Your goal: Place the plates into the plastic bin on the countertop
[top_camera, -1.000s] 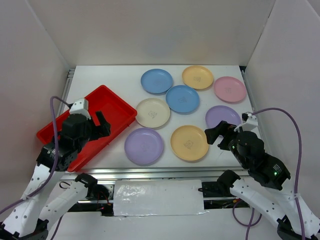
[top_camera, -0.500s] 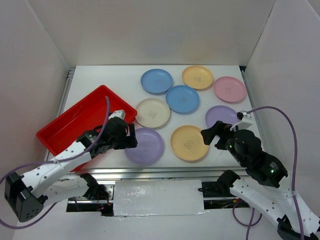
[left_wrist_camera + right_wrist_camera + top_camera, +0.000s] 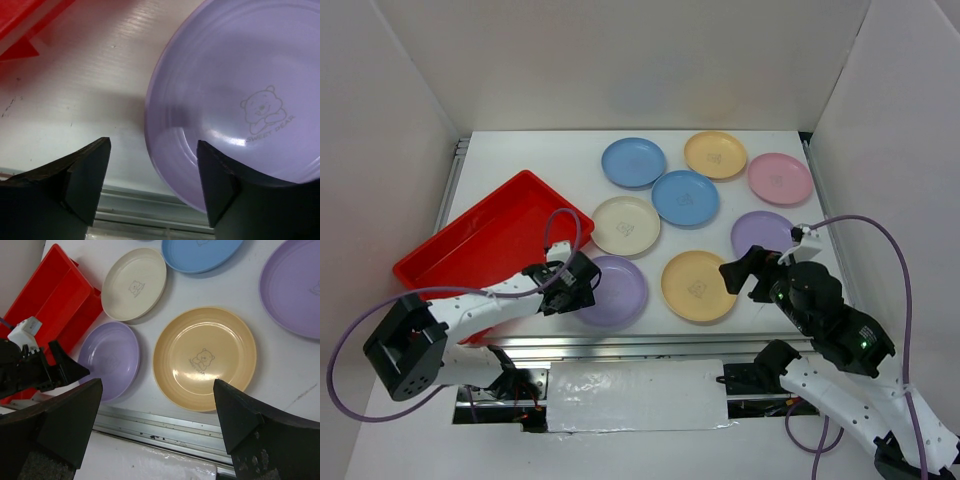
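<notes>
Eight plates lie on the white countertop [image 3: 520, 165]. The near purple plate [image 3: 615, 292] fills about the right half of the left wrist view [image 3: 235, 90]. My left gripper [image 3: 582, 290] is low and open, its jaws astride that plate's left rim [image 3: 152, 145], one finger [image 3: 220, 185] over the plate, not closed on it. The red plastic bin [image 3: 470, 245] lies to its left, with nothing in it. My right gripper [image 3: 745, 272] is open and empty, hovering above the near yellow-orange plate [image 3: 698, 285], which the right wrist view shows below it [image 3: 205, 357].
Further back lie the cream plate [image 3: 626, 225], two blue plates [image 3: 633, 162] [image 3: 685, 197], a yellow-orange plate [image 3: 715, 155], a pink plate [image 3: 780, 178] and a second purple plate [image 3: 768, 230]. A metal rail [image 3: 640, 345] runs along the front edge. White walls stand on three sides.
My left gripper has swung from above the red bin to the right and down to the near purple plate's left rim. My right gripper has shifted slightly left.
</notes>
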`<state>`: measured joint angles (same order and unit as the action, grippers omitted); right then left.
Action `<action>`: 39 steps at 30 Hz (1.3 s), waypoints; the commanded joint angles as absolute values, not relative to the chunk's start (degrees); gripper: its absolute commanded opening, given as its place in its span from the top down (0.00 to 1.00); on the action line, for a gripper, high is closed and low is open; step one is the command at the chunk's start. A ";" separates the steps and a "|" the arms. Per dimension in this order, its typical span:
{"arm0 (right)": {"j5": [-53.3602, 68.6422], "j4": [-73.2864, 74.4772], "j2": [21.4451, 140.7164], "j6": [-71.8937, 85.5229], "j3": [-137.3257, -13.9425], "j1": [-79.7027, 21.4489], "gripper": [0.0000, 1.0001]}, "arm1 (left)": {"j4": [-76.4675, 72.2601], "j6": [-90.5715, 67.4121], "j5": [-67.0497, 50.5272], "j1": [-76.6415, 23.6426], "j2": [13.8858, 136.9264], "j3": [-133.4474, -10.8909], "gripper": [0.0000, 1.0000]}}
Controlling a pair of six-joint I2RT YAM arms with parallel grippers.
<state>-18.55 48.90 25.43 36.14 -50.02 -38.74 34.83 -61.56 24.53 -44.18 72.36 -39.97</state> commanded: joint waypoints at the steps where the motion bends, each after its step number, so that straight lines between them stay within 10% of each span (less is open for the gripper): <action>1: -17.84 46.76 24.61 35.42 -50.01 -38.85 0.00 | 29.46 -63.72 26.19 -44.82 74.26 -39.11 0.20; 11: -16.70 47.02 23.56 35.77 -50.27 -38.93 0.00 | 26.46 -66.18 26.81 -45.53 73.48 -34.99 0.48; 19: -16.52 47.55 23.03 35.86 -51.24 -38.85 0.00 | 29.17 -68.20 27.42 -46.67 68.12 -32.61 1.00; 32: -15.12 44.04 24.43 36.21 -51.86 -38.76 0.00 | 47.55 -64.96 34.62 -53.79 46.77 -48.50 1.00; 39: -13.80 39.91 28.12 36.65 -50.28 -38.94 0.00 | 50.45 -58.29 38.24 -33.61 52.72 -63.70 1.00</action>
